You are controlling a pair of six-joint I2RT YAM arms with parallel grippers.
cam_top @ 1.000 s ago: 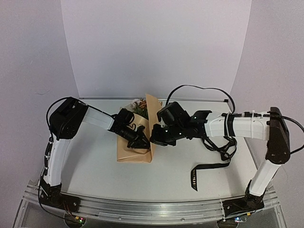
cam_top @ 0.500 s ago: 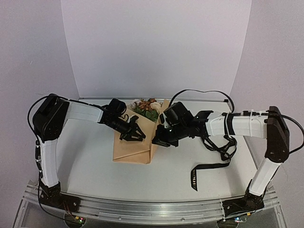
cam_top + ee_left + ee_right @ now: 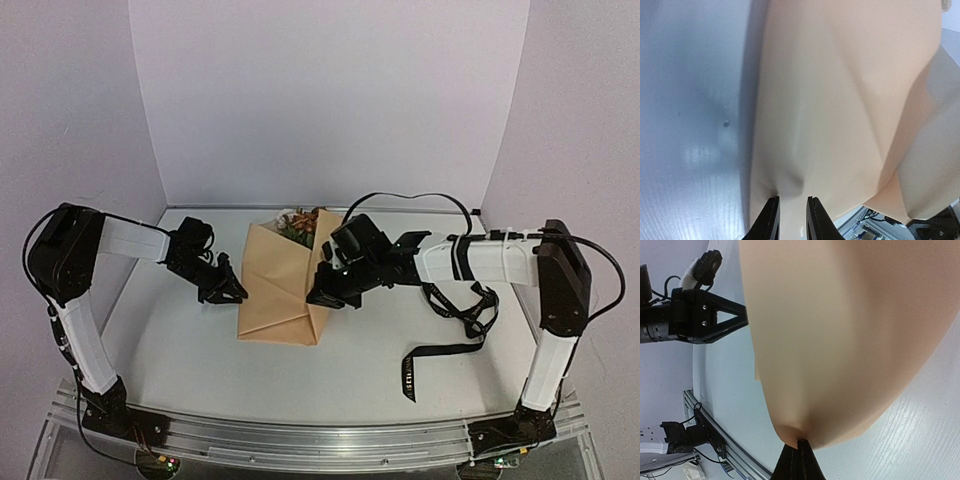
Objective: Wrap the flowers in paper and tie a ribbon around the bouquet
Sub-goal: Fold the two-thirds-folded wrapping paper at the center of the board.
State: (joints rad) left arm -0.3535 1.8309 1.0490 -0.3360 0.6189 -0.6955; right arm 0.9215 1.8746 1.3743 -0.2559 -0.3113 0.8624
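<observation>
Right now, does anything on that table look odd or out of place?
The ribbon lies loose on the table, tied around nothing. The paper is only loosely folded over the flowers, one edge pinched by the right gripper.

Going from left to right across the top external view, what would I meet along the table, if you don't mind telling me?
The left gripper → the paper → the right gripper, shut on the paper's right edge → the ribbon.
</observation>
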